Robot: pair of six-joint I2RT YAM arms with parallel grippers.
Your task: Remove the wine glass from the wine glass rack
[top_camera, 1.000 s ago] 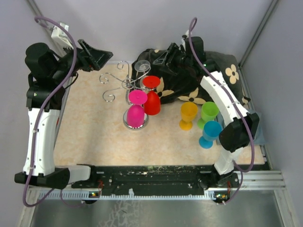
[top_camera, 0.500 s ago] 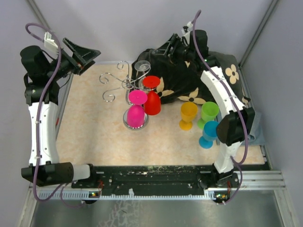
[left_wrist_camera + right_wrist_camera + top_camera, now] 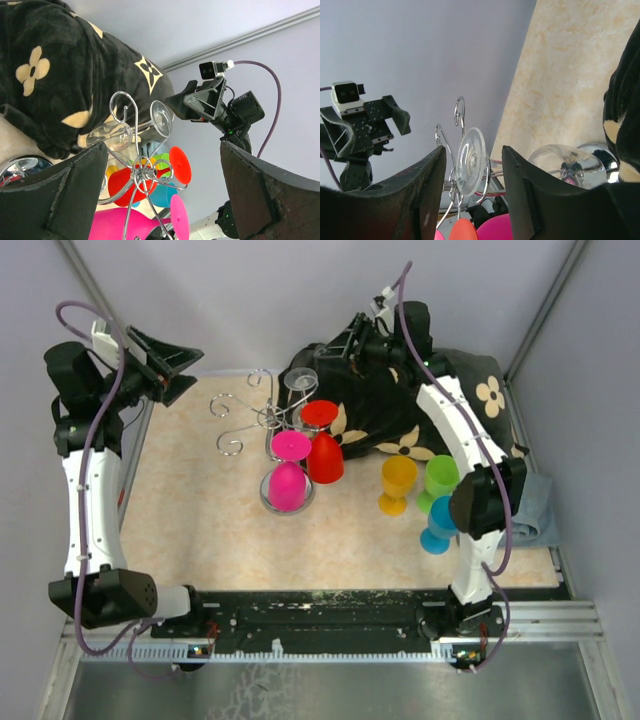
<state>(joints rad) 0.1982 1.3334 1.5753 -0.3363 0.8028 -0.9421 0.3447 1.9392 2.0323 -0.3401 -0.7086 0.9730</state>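
The wine glass rack (image 3: 262, 416) is a silver wire stand with curled hook arms on a round chrome base (image 3: 300, 502). A clear wine glass (image 3: 303, 381) hangs from its far-right arm. A red glass (image 3: 322, 454) and a pink glass (image 3: 287, 483) also hang on it. My right gripper (image 3: 349, 344) is open, just right of and beyond the clear glass. In the right wrist view the glass's foot (image 3: 471, 160) sits between my fingers (image 3: 421, 200), farther out, and its bowl (image 3: 565, 162) is to the right. My left gripper (image 3: 166, 366) is open and empty, well left of the rack (image 3: 142, 172).
A black blanket with cream flowers (image 3: 400, 412) lies behind and right of the rack. Yellow (image 3: 398, 480), green (image 3: 441, 478) and blue (image 3: 445, 521) glasses stand on the table at the right. A grey cloth (image 3: 536, 522) lies at the right edge.
My left gripper has pulled back to the left, away from the rack. My right gripper has shifted slightly farther back, staying near the clear glass. The glasses have not moved.
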